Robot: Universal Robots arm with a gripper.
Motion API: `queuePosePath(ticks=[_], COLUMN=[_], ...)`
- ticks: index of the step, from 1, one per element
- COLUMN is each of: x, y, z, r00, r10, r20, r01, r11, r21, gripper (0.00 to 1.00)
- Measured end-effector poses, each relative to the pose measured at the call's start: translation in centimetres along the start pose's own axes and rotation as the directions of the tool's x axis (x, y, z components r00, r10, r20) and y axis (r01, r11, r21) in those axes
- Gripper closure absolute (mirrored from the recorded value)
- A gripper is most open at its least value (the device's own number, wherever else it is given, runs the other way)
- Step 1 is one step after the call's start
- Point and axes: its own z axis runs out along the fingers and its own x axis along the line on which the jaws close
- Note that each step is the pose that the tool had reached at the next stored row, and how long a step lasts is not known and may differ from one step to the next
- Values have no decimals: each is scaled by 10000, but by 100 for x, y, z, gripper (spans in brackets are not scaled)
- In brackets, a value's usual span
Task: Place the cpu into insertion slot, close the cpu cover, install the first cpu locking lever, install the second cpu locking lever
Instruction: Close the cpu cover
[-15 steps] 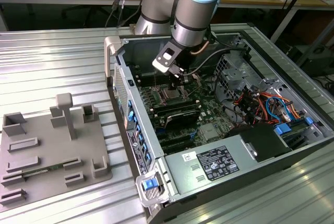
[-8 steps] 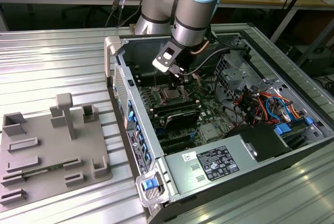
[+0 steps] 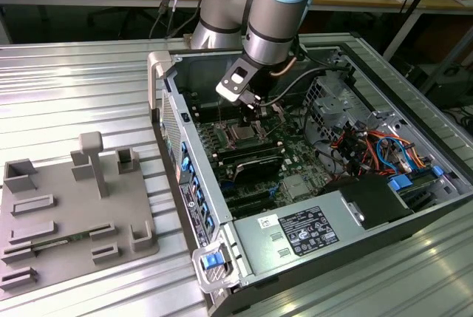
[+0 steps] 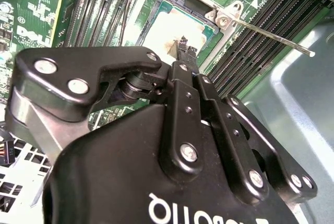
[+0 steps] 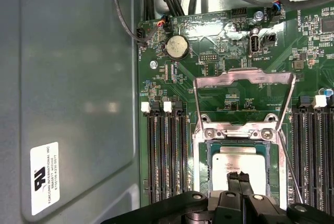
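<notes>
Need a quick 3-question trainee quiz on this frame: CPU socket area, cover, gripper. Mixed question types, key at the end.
1. True or false: the silvery square metal-frame cpu cover is closed down over the chip.
2. The black gripper has its tips right over: A) the long black memory slots; B) the small silver-grey square cpu; C) the round coin battery.
3. Fill in: the cpu lies in the ___.
Key: 1 false, the cover is flipped open, clear of the cpu. 2 B. 3 the square, silver-rimmed insertion slot.
</notes>
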Motion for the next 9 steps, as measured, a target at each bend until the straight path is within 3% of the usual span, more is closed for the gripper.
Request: queuePosePath(ticks=[6, 9], x=[1, 2], y=[4, 41], z=[-136, -134], r00=[10000, 10000], r10=[-13, -11], r20=[-4, -4], r01=[13, 11], r11=[10000, 10000], r21=[-2, -2], gripper=[89, 89])
